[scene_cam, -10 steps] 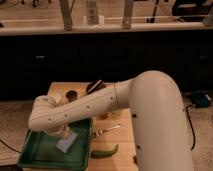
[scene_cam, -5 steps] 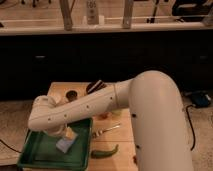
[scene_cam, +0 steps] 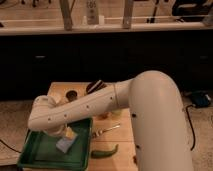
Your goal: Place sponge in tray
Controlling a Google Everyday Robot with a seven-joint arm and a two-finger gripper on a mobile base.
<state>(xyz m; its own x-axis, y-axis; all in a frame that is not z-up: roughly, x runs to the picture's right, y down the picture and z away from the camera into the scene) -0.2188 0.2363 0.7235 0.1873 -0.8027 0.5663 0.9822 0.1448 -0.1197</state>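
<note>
Gripper low over green tray at bench front-left corner, pale blue sponge in the tray beneath it, jaws' state cannot be told

Green pepper near a metal utensil on wooden table, dark can behind.

Pale blue sponge flat inside green tray, end effector just above it

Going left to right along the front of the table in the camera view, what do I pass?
First the tray → sponge, lying in it with the hand just above → green pepper → white arm.
</note>
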